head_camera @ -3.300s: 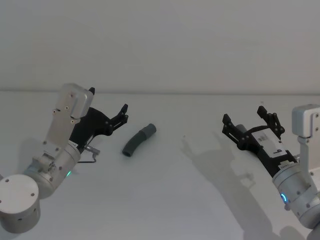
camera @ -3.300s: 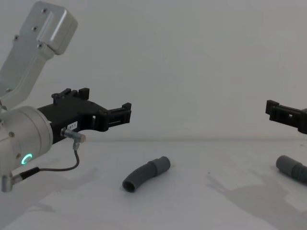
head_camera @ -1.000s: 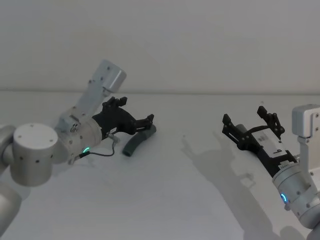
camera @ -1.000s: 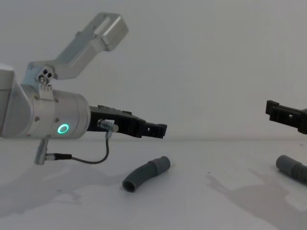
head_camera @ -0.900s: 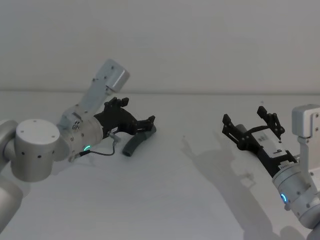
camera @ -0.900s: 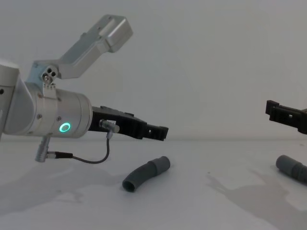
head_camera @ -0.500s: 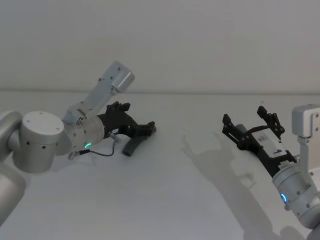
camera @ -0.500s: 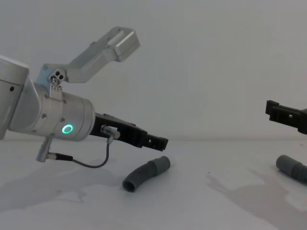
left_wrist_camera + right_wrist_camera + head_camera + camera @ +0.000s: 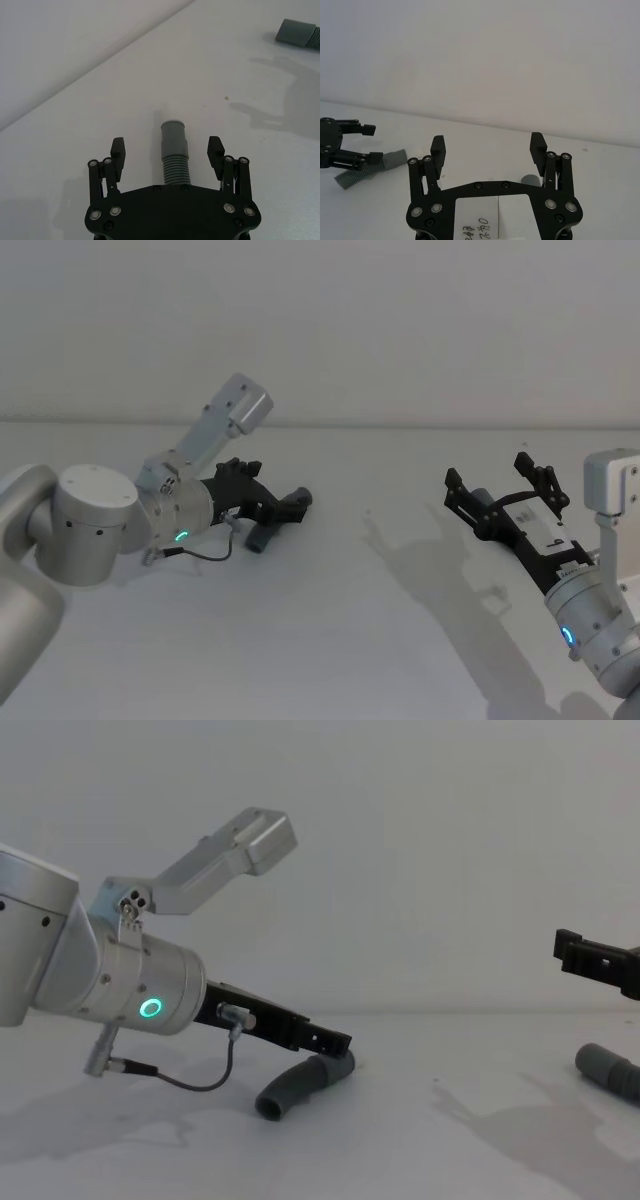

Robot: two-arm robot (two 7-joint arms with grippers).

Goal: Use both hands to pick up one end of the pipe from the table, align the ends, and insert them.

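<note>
White surface spreads open on every side. Left hand, jaws apart, straddles one pipe piece lying flat, cuff poking just beyond it. Right hand, also spread, hovers well apart.

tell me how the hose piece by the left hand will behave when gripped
Probably bendy: the hose piece is ribbed and lies curved, so its free end may droop. Round, it could roll on the table if the open left hand nudges it.
</note>
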